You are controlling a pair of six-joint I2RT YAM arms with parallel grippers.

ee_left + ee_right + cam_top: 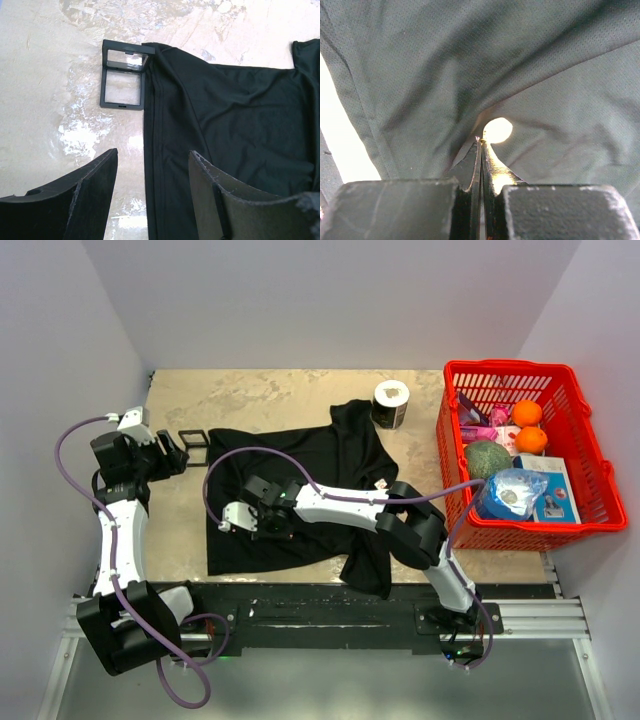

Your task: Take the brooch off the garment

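Right gripper (481,144) was pinched fully shut, tips at the edge of the brooch (498,130), which sat on the shirt (410,70) with cloth puckered toward it. Grip looked to be on the brooch, rim only. Left gripper (153,197) hung open and empty over bare table near a black frame (123,80). Risks: nothing pinned the cloth down, so a pull could lift or snag the shirt. The thin hold could also slip and drop the brooch into the folds.

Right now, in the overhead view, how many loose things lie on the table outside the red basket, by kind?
Black cloth T-shirt: 1
Black square open frame: 1
White paper roll: 1
Total: 3
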